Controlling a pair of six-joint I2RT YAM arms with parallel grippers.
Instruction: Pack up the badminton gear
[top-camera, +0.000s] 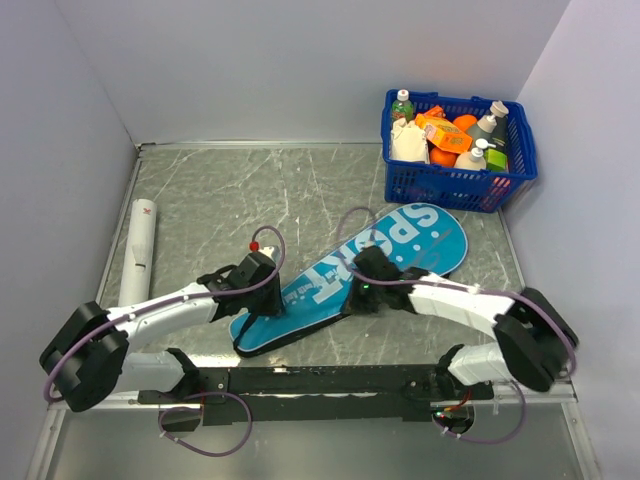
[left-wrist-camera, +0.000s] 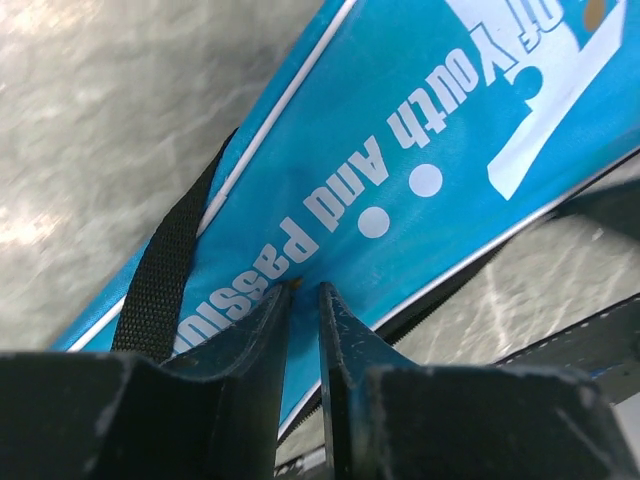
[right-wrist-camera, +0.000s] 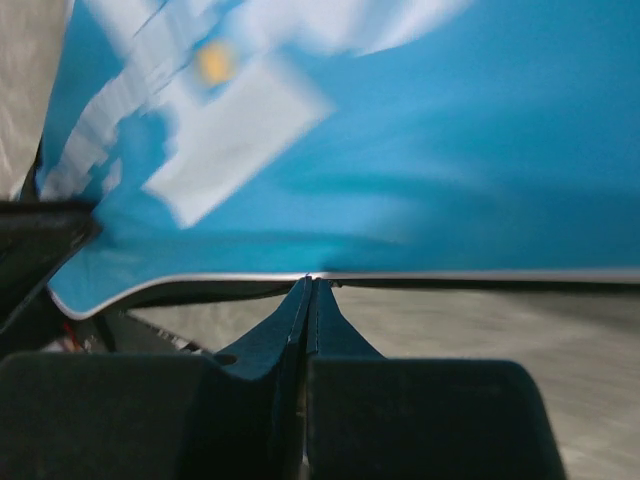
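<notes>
At the far left the long white tube (top-camera: 138, 250) with its red mark lies on the grey table (top-camera: 250, 190), well apart from the rest. The left gripper (left-wrist-camera: 305, 292) sits tip-down on the narrow handle end of the blue bag (top-camera: 420, 240), just beside a black webbing strap (left-wrist-camera: 165, 270) – its jaws stand a thin slit apart, and whether they nip any fabric I cannot tell. The bag lies flat and slantwise across the table's middle, its wide SPORT-lettered head toward the far right. The right gripper (right-wrist-camera: 308, 282) meets the bag's white-piped near edge, jaws pressed together – that view is blurred, so perhaps only touching. A blue basket (top-camera: 455, 190) full of bottles and packets stands in the far right corner
</notes>
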